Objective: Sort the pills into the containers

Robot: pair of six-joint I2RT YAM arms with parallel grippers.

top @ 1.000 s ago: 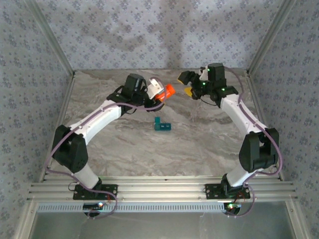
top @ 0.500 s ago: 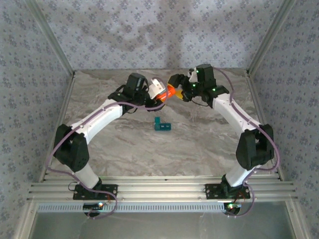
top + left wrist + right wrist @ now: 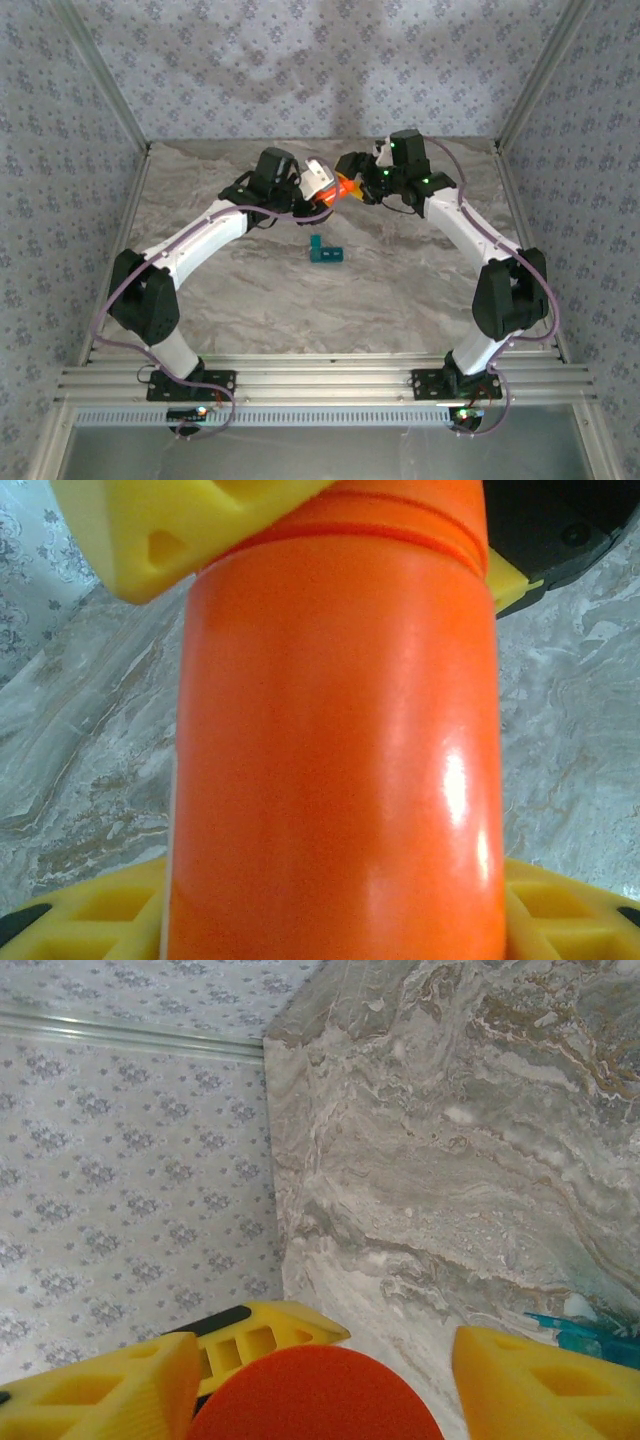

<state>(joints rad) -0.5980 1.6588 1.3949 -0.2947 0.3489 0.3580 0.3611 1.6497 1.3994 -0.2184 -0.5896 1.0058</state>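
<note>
Swung in from the far right, the right gripper (image 3: pixel 352 172) now straddles the round cap (image 3: pixel 315 1395) of the orange bottle (image 3: pixel 335 730), fingers (image 3: pixel 540 1380) apart with a gap on one side. The left gripper (image 3: pixel 318 184) is clamped on the bottle's body. Both arms arch inward, hiding most of the bottle from above. The teal pill box (image 3: pixel 325 251) sits nearer on the marble table (image 3: pixel 400 290), its lids too small to read.
</note>
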